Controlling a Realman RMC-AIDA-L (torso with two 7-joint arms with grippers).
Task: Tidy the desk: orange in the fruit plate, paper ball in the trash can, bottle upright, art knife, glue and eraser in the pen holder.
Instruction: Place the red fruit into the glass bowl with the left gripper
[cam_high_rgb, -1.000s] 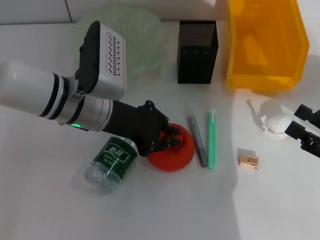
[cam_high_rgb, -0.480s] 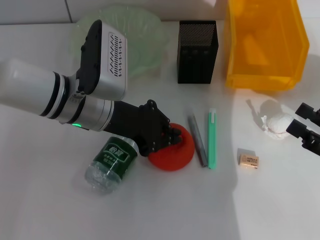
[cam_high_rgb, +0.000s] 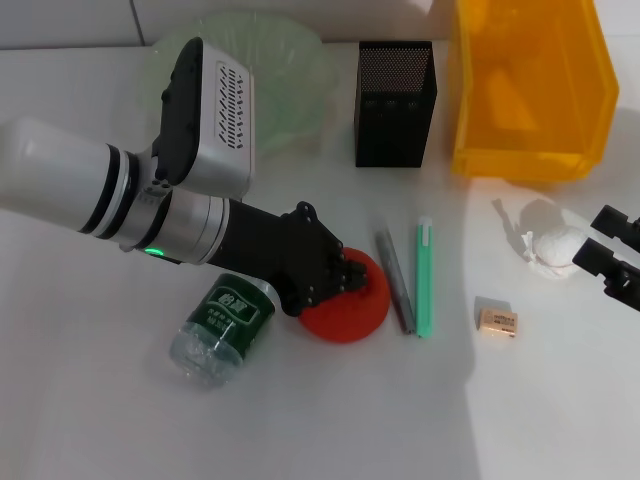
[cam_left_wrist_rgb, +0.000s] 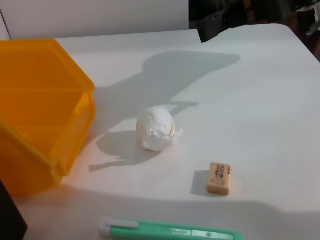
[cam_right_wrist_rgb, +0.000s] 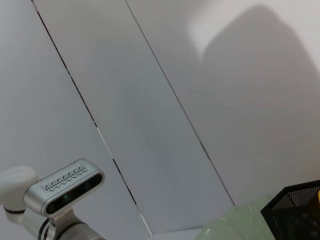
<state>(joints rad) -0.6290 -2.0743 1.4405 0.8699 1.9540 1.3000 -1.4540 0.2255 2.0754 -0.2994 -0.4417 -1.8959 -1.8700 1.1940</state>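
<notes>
The bottle (cam_high_rgb: 222, 328) is seen lying on its side on the desk (cam_high_rgb: 330, 420), just left of the orange (cam_high_rgb: 347, 297), on which the left gripper (cam_high_rgb: 328, 279) is clenched. Bare tabletop is left below. The right gripper (cam_high_rgb: 612, 258) is parked at the edge, jaws released. The eraser's (cam_left_wrist_rgb: 219, 178) label is shown clearly only in the left wrist view.

At the back of the desk (cam_high_rgb: 300, 420) stand the fruit plate (cam_high_rgb: 290, 90), then the pen holder (cam_high_rgb: 394, 104), then the trash can (cam_high_rgb: 530, 90) to the right. In front, the bottle (cam_high_rgb: 222, 328) lies left of the orange (cam_high_rgb: 352, 308); further right lie two sticks, the eraser (cam_high_rgb: 497, 321) and the paper ball (cam_high_rgb: 556, 250)
</notes>
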